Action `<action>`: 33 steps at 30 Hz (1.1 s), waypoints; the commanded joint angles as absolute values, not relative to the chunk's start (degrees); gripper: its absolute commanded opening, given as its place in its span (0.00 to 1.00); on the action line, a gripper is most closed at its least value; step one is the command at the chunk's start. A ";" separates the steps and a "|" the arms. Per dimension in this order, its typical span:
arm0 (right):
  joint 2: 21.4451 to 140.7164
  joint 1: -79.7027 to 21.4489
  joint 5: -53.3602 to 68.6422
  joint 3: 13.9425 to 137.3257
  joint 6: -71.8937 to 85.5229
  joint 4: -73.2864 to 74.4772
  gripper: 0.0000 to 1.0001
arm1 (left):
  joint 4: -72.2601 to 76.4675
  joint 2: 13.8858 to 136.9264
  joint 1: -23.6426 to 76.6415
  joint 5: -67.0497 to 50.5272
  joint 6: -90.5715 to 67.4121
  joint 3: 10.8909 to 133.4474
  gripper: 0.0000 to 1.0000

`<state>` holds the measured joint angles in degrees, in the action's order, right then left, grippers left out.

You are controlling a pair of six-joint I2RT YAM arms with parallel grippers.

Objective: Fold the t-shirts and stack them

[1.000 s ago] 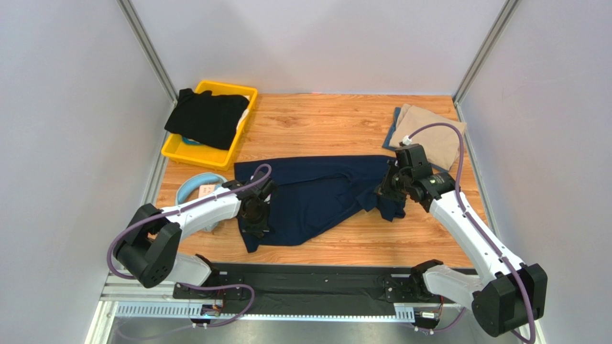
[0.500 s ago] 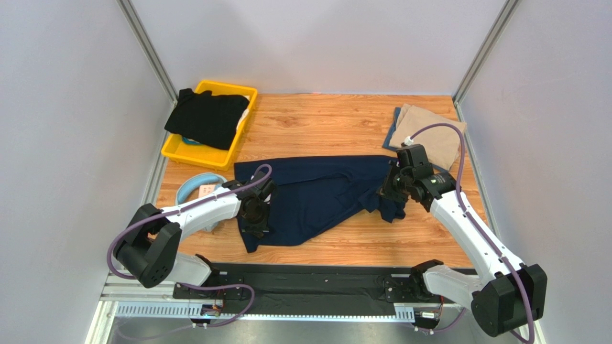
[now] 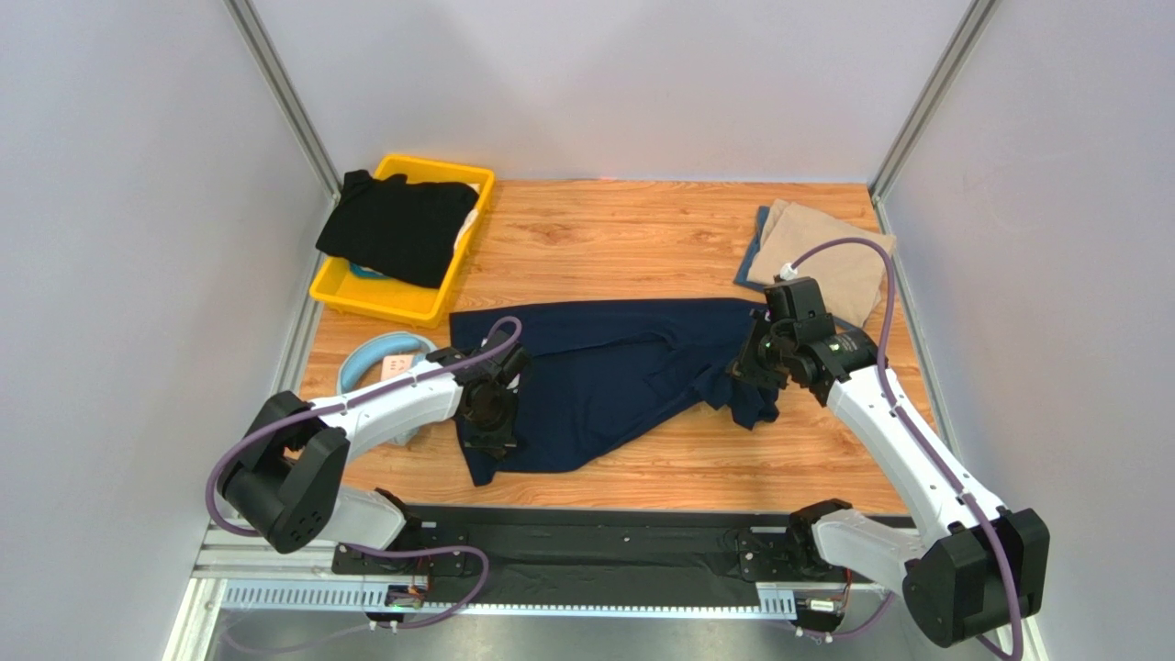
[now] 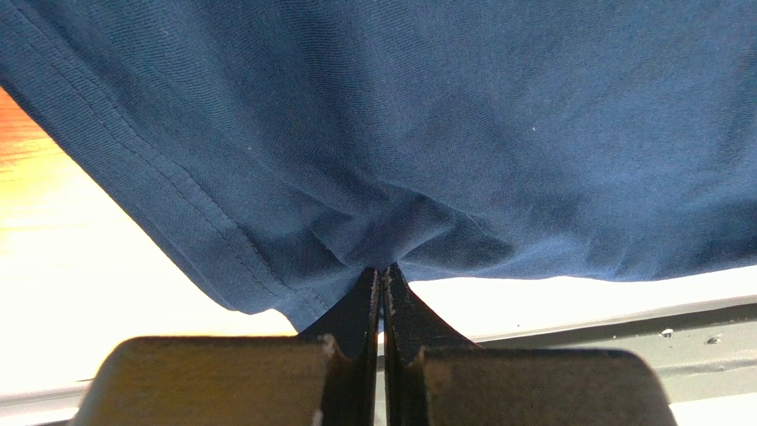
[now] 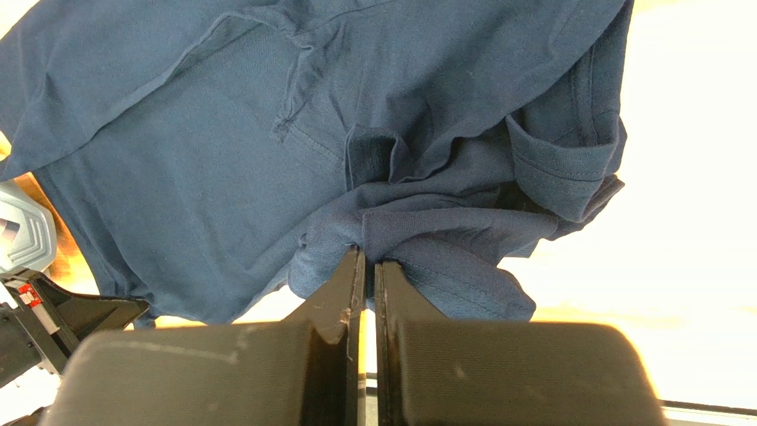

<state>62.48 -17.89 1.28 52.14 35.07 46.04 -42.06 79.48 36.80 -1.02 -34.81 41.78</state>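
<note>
A dark navy t-shirt (image 3: 607, 372) lies spread and rumpled across the middle of the wooden table. My left gripper (image 3: 491, 430) is shut on the navy shirt's near-left hem (image 4: 373, 231), pinching a small fold. My right gripper (image 3: 745, 379) is shut on a bunched fold at the shirt's right end (image 5: 418, 240), near a sleeve. A tan t-shirt (image 3: 828, 269) lies folded at the back right, on top of a bluish cloth edge. A black t-shirt (image 3: 397, 225) is draped over the yellow bin (image 3: 352, 289) at the back left.
Light blue headphones (image 3: 375, 361) lie on the table just left of the navy shirt, next to my left arm. Grey walls close in both sides. A black rail (image 3: 579, 544) runs along the table's near edge.
My right gripper has shifted slightly to the right and nearer with its fold of navy cloth. The left gripper has hardly moved.
</note>
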 commanded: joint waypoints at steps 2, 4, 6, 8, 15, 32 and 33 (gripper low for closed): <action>62.32 -17.40 0.09 54.05 34.01 45.17 0.00 | -40.69 78.31 37.09 -1.05 -35.42 41.13 0.00; 62.14 -17.05 0.18 54.05 33.66 45.18 0.00 | -41.30 77.79 37.18 -0.62 -35.33 41.40 0.00; 61.88 -16.53 0.09 54.05 33.49 45.26 0.00 | -41.75 77.00 37.09 -0.18 -35.33 42.01 0.00; 61.70 -16.09 0.18 54.05 33.05 45.44 0.00 | -42.10 76.47 37.18 -0.18 -35.68 42.45 0.00; 61.52 -14.07 0.09 54.75 31.82 46.05 0.00 | -41.92 76.46 37.18 -0.26 -35.86 42.71 0.00; 61.35 -11.96 0.53 56.25 30.50 46.93 0.00 | -45.96 76.11 37.09 3.16 -34.10 48.60 0.00; 61.43 -11.69 0.61 56.34 30.41 47.02 0.00 | -46.40 76.03 37.18 3.43 -34.01 48.78 0.00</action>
<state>62.54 -12.51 1.10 53.41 31.75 47.37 -44.27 77.45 36.80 1.69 -35.00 45.84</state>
